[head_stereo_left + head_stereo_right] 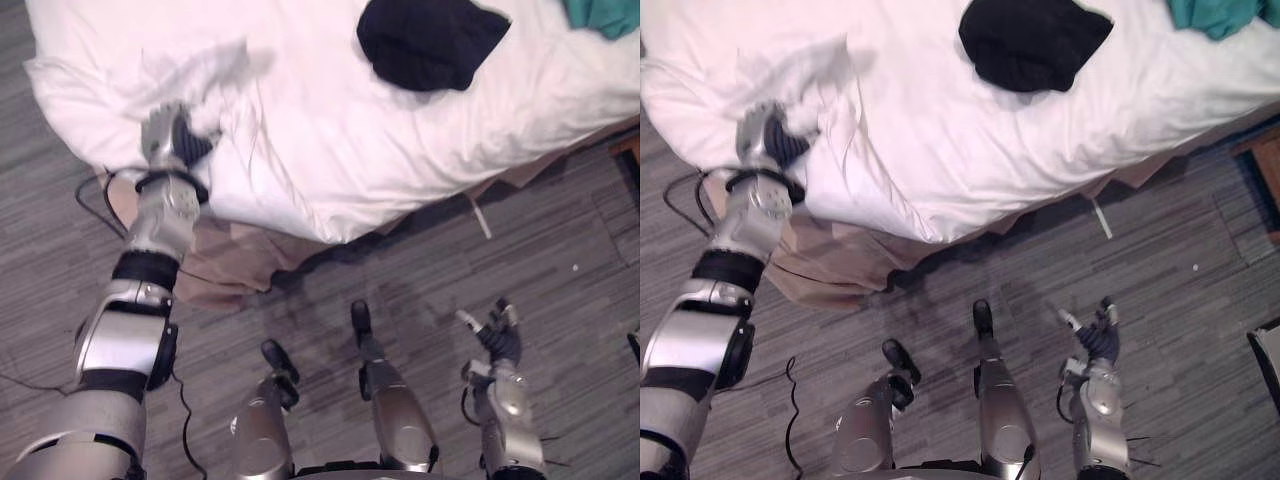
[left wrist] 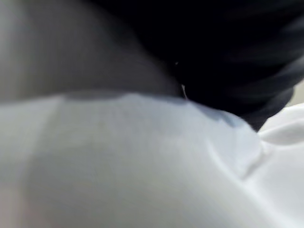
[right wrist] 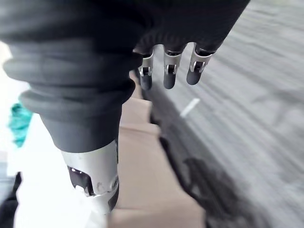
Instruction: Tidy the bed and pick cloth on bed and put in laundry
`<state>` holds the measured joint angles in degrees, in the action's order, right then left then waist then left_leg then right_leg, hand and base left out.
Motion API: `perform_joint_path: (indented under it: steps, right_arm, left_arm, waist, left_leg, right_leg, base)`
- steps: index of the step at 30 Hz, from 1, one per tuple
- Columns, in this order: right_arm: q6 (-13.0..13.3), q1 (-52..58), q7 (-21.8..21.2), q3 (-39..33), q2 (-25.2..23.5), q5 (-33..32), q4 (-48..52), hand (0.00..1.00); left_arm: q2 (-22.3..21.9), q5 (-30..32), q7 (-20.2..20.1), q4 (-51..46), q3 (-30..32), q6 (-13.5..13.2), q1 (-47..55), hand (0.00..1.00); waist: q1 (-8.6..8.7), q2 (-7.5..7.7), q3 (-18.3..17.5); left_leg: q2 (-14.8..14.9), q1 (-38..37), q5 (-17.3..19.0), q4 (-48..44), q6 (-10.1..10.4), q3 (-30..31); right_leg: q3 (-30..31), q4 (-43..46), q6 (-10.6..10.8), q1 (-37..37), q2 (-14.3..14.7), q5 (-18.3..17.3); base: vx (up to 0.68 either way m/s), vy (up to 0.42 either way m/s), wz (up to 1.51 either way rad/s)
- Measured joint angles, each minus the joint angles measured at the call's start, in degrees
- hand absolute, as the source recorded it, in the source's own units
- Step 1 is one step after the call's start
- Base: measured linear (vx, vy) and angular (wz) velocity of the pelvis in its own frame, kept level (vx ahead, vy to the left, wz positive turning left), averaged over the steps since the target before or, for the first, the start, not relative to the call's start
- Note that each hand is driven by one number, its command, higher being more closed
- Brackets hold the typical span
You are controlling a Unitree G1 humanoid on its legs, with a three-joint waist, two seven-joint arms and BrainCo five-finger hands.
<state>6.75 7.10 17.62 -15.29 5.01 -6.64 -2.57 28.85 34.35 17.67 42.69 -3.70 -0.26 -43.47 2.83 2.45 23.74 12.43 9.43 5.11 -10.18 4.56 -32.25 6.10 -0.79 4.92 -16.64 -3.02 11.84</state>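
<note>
The left hand (image 1: 172, 135) is half sunk in a raised bunch of white bedding (image 1: 205, 70) at the near left corner of the bed (image 1: 420, 150). The bunch is smeared with blur, and the grip cannot be made out. In the left wrist view, white bedding meets a dark shape (image 2: 228, 47) too blurred to name. Toward the bed's far side, the black cloth (image 1: 430, 45) and the teal cloth (image 1: 603, 14) are cut off by the picture's top edge.

Close in: white sheet (image 2: 142, 166), mostly smooth with one soft fold, pressed right up against the dark ribbed cover of the left hand (image 2: 237, 52). Beside the cover sits a grey blurred patch, too indistinct to name.
</note>
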Motion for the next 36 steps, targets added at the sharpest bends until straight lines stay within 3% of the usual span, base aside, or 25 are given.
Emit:
perform_joint_path:
  steps: [1, 4, 8, 9, 10, 11, 12, 15, 19, 23, 27, 29, 30, 34, 35, 36]
  right_arm:
    - [0.5, -0.1, 1.4, -1.7, 0.4, 1.5, 1.9, 0.0]
    - [0.5, -0.4, 3.8, -4.6, 1.9, 6.3, 3.1, 0.0]
    - [-0.8, -2.2, 3.7, -4.6, 4.3, 10.0, 3.2, 0.0]
    - [-1.0, -3.6, 3.4, -4.6, 5.4, 11.5, 3.2, 0.0]
    - [-1.0, -3.7, 3.4, -4.6, 5.5, 11.6, 3.2, 0.0]
    - [-1.0, -4.3, 3.3, -4.4, 6.3, 11.8, 3.2, 0.0]
    - [-1.1, -5.1, 2.9, -4.2, 7.3, 11.7, 3.2, 1.0]
    - [-1.1, -8.1, 0.9, -2.5, 10.5, 11.7, 1.9, 1.0]
    - [-2.1, -18.8, -1.2, 5.1, 14.6, 11.7, -3.8, 1.0]
    - [-2.1, -29.2, -1.6, 11.3, 16.4, 11.5, -6.3, 1.0]
    - [-1.9, -44.3, -1.4, 15.4, 20.6, 8.2, -14.4, 1.0]
    - [-1.7, -52.8, -0.9, 16.7, 22.6, 5.7, -18.5, 1.0]
    - [-1.4, -56.9, -0.1, 17.6, 24.6, 4.4, -22.2, 1.0]
    - [-1.8, -60.8, 0.3, 18.6, 25.6, 0.6, -31.7, 1.0]
    - [-1.7, -60.7, 0.4, 18.7, 25.4, 0.3, -32.9, 1.0]
    - [0.8, -61.1, 2.1, 17.8, 24.0, 0.3, -31.3, 1.0]
  left_arm:
    - [-1.1, -0.2, 0.3, -1.9, 2.4, -0.4, 5.1, 0.0]
    - [-4.7, -1.4, 1.7, -4.4, 9.9, -0.4, 18.9, 0.0]
    - [-9.3, -5.4, 2.9, -1.8, 19.7, -0.5, 31.8, 0.0]
    - [-12.6, -8.0, 2.9, 1.8, 25.7, 0.1, 36.2, 0.0]
    - [-12.9, -8.2, 2.9, 2.4, 26.5, 0.2, 36.8, 0.0]
    - [-14.4, -10.5, 3.1, 5.6, 31.6, 1.5, 40.7, 0.0]
    - [-14.9, -12.4, 3.1, 8.5, 35.4, 2.9, 44.2, 0.0]
    - [-15.0, -15.2, 3.1, 11.6, 41.0, 5.0, 51.3, 0.0]
    - [-16.7, -19.2, 3.6, 11.8, 42.0, 4.4, 54.5, 0.0]
    - [-20.2, -23.2, 3.5, 9.6, 37.1, 2.3, 53.5, 0.0]
    - [-22.3, -26.1, 3.5, 4.4, 28.1, 0.7, 50.9, 0.0]
    - [-22.3, -27.9, 3.6, 1.5, 24.3, -0.8, 48.2, 0.0]
    - [-22.2, -28.8, 3.6, 0.9, 20.7, -1.2, 45.5, 0.0]
    - [-22.5, -29.9, 3.7, -0.6, 13.2, -2.6, 40.4, 0.0]
    - [-22.6, -30.0, 3.7, -0.7, 12.5, -2.7, 39.9, 0.0]
    - [-23.5, -30.3, 3.7, -2.0, 11.9, -2.8, 39.6, 0.0]
  waist:
    - [-0.29, -0.33, -0.5]
    - [-0.7, -1.65, -3.0]
    - [-1.36, -3.18, -5.1]
    - [-1.8, -3.46, -5.9]
    - [-1.86, -3.51, -6.0]
    - [-2.19, -3.52, -6.7]
    - [-2.31, -3.41, -7.1]
    - [-3.95, -3.35, -8.0]
    - [-5.34, -3.41, -8.6]
    - [-5.64, -3.25, -8.3]
    - [-6.99, -3.82, -3.4]
    - [-7.51, -4.88, -0.3]
    - [-8.54, -6.39, 0.5]
    - [-10.75, -10.31, 2.5]
    - [-11.15, -10.68, 2.7]
    - [-11.41, -11.37, 3.1]
  left_leg:
    - [-0.6, -1.0, -0.8, 1.0, 0.7, 0.9]
    - [-1.9, -3.7, -2.7, 3.8, 1.1, 2.5]
    - [-3.1, -7.0, -3.3, 6.1, 1.2, 4.2]
    - [-3.5, -8.3, -3.3, 6.9, 1.2, 5.4]
    - [-3.6, -8.4, -3.3, 7.1, 1.2, 5.4]
    - [-4.0, -9.3, -3.3, 7.9, 1.2, 5.8]
    - [-4.6, -9.6, -3.5, 8.7, 1.1, 7.0]
    - [-5.6, -10.3, -4.8, 10.6, 1.1, 8.3]
    - [-7.0, -9.6, -6.7, 12.4, 0.5, 10.8]
    - [-8.0, -5.9, -8.9, 13.4, -0.2, 14.4]
    - [-8.4, -2.0, -10.5, 12.9, -0.5, 16.8]
    - [-8.4, 4.1, -10.5, 9.2, -0.5, 18.7]
    - [-8.5, 8.3, -10.5, 7.5, -0.5, 19.7]
    - [-8.9, 13.9, -13.0, 8.7, -1.6, 21.4]
    - [-9.0, 14.2, -13.3, 9.1, -1.6, 21.4]
    - [-9.4, 15.2, -14.3, 10.5, -2.0, 21.2]
  right_leg:
    - [-0.3, -0.8, 0.1, 1.4, -0.2, -0.1]
    - [-1.5, -2.0, 0.0, 4.3, -0.7, -0.9]
    - [-2.9, -2.7, -0.1, 7.7, -1.3, -2.1]
    - [-3.3, -3.1, -0.2, 9.6, -1.6, -2.5]
    - [-3.4, -3.1, -0.2, 9.8, -1.7, -2.5]
    - [-4.1, -3.4, -0.1, 10.5, -1.8, -2.6]
    - [-4.3, -3.4, -0.1, 10.9, -2.1, -3.0]
    - [-5.0, -3.4, 0.0, 11.2, -2.3, -3.1]
    - [-7.2, -3.4, -0.1, 11.2, -3.5, -3.0]
    - [-10.6, -3.0, 0.2, 9.0, -4.6, -2.7]
    - [-12.4, -1.7, -0.2, 5.9, -5.3, -1.9]
    - [-13.7, 1.3, -0.4, 1.1, -5.8, -2.1]
    - [-14.3, 2.9, -0.4, -2.6, -6.1, -2.1]
    - [-15.9, 4.7, -0.5, -8.5, -6.9, -2.1]
    - [-15.9, 5.0, -0.5, -9.2, -7.0, -2.1]
    - [-15.6, 5.9, -0.5, -11.3, -7.2, -2.1]
  base:
    - [0.04, -0.02, 0.22]
    - [0.05, -0.015, 0.24]
    - [0.02, 0.006, 0.17]
    - [-0.02, 0.018, 0.18]
    - [-0.03, 0.022, 0.19]
    - [-0.03, 0.015, 0.16]
    - [-0.03, 0.026, 0.22]
    - [-0.02, 0.015, 0.22]
    - [-0.06, 0.024, 0.33]
    - [-0.08, 0.016, 0.53]
    - [-0.09, 0.018, 0.3]
    - [-0.13, 0.02, 0.46]
    - [-0.11, 0.022, 0.42]
    - [-0.09, 0.0, 0.31]
    - [-0.07, -0.007, 0.13]
    - [-0.05, -0.002, 0.01]
